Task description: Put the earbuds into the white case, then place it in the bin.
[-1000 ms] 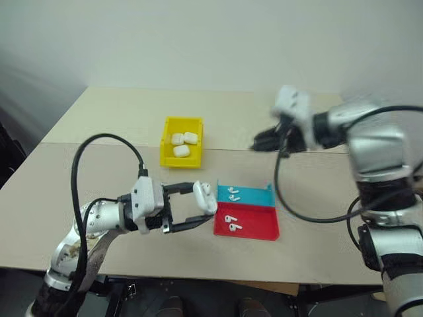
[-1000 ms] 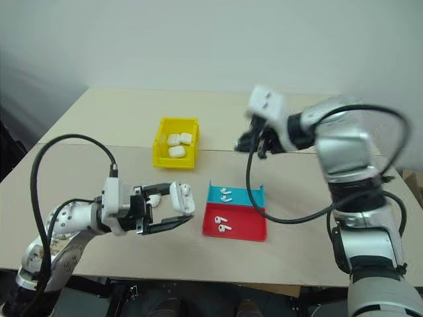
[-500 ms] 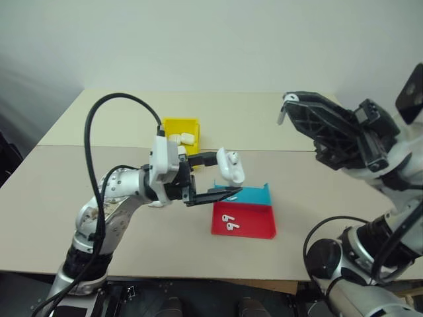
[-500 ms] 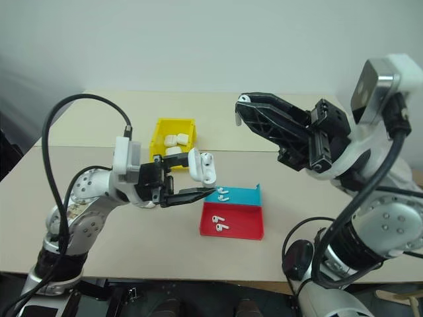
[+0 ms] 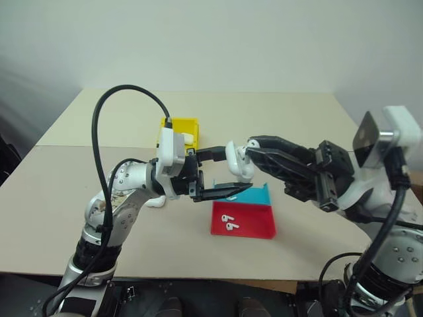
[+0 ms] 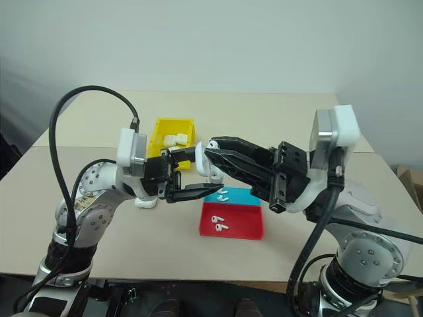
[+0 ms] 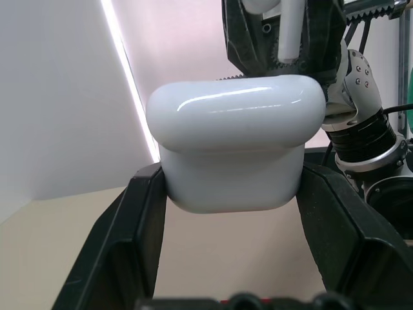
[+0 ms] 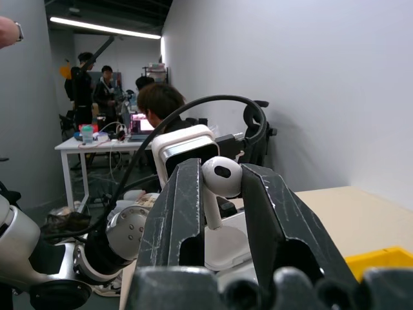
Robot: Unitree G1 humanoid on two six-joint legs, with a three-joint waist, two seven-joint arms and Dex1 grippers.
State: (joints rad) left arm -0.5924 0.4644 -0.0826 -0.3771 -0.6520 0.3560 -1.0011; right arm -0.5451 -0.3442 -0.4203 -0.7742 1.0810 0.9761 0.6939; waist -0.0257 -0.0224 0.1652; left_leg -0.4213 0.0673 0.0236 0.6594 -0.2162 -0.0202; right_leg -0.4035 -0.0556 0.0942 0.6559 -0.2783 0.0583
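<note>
Right wrist view: my right pincer [image 8: 222,194] pinches an earbud [image 8: 221,177] above the case [image 5: 238,162], which my left pincer [image 5: 231,173] clamps, raised over the counter [image 5: 66,198] near the bin [image 5: 177,127].

Both arms raised above the table and bent inward, grippers meeting tip to tip over its middle. Left gripper [image 5: 228,173] points toward the right arm, roughly level — its fingers [image 7: 137,239] clamped on the white case [image 7: 233,139]. Right gripper [image 8: 219,188] points back at it, fingers pinching one of the earbuds [image 8: 219,181] just above the case.
</note>
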